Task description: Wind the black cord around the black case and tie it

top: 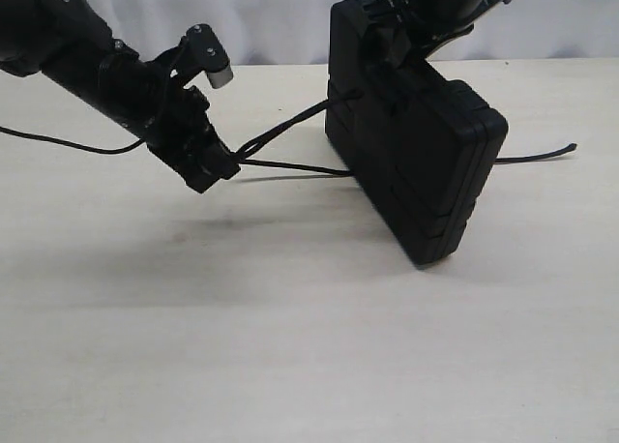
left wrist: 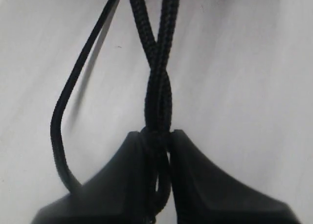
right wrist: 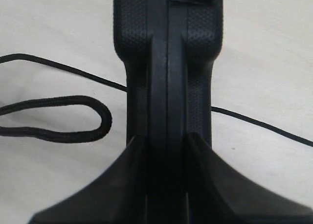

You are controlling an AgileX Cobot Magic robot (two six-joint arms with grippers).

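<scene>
Case (top: 426,143) stands tilted on one edge on the table (top: 290,346), the right gripper (right wrist: 166,142) having its jaws pressed on the upper rim, probably so the sides stay free for wrapping. The left gripper (top: 224,162) pinches two crossed strands of the cord (top: 290,129) near the case and above the table, likely to draw them tight for a knot. A loose tail lies on the table to the right, and the right arm over the case may block a pass across the top.

your right claw (right wrist: 166,140): fingers pressed on either face of black case (right wrist: 166,48) | case seen edge-on, seam down the middle, textured sides | black cord (right wrist: 73,100): loop held up in air, just beside case, not touching | thinner strand shows either side of case
</scene>
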